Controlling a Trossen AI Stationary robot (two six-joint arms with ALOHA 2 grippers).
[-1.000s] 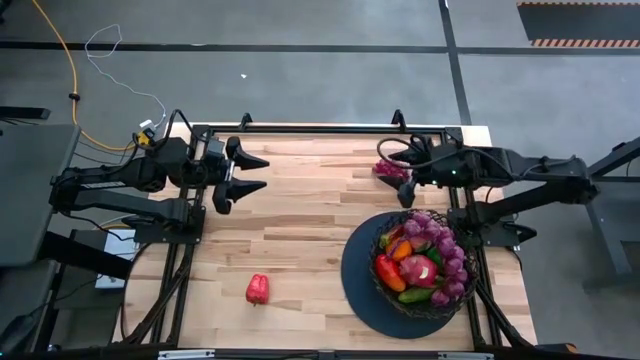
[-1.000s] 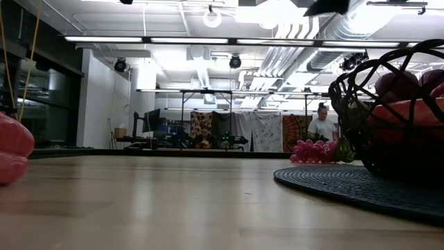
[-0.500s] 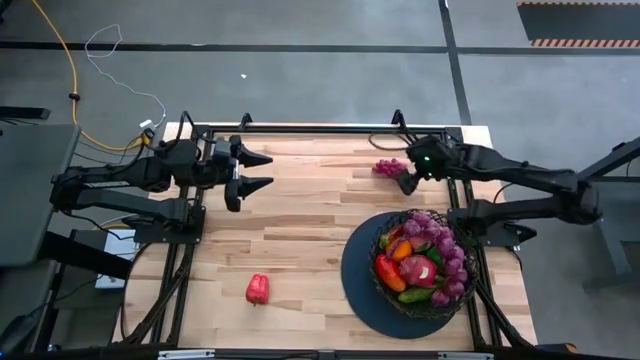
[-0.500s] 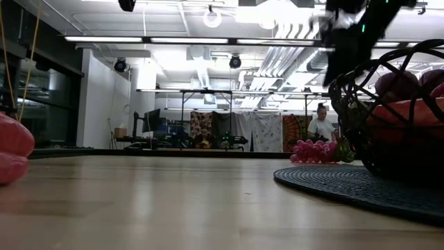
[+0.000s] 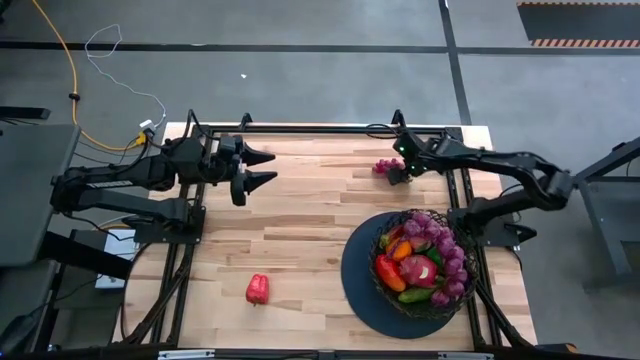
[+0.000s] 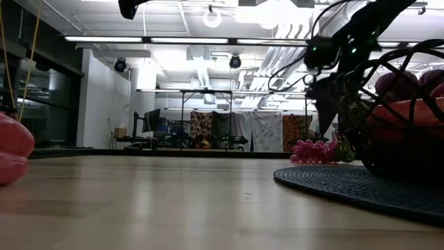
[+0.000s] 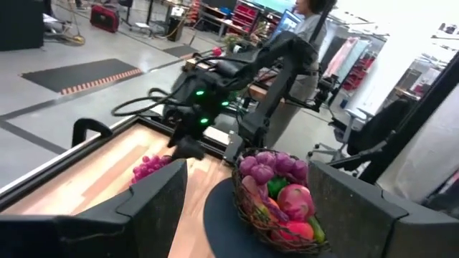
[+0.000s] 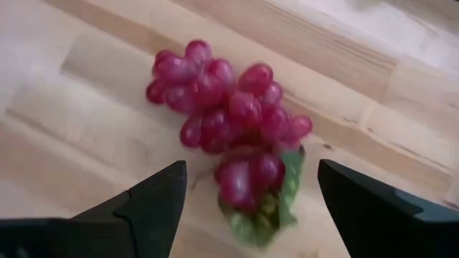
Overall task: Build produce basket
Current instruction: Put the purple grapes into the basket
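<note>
The black wire basket (image 5: 455, 285) stands on its dark round disc (image 5: 358, 275) at the right front of the table, filled with grapes, a red pepper, an orange fruit, a pink fruit and a green cucumber. A purple grape bunch (image 5: 383, 166) with a green leaf lies on the wood at the far right; it also shows in the right wrist view (image 8: 226, 118) and the low view (image 6: 312, 151). My right gripper (image 5: 393, 173) is open just above it, with one finger on each side (image 8: 251, 190). A red pepper (image 5: 257, 289) lies at the front left. My left gripper (image 5: 272, 167) is open and empty at the far left.
A black metal frame (image 5: 320, 129) runs along the table's far edge, close behind the grapes. The basket's wall (image 6: 388, 104) rises close to the low camera on the right. Bare wood lies between the pepper and the disc. A person (image 7: 310, 18) stands in the room beyond the table.
My right gripper has gone to the right and has come down over the grape bunch. My left gripper has drifted a little toward the right. The grapes, the pepper and the basket have stayed in place.
</note>
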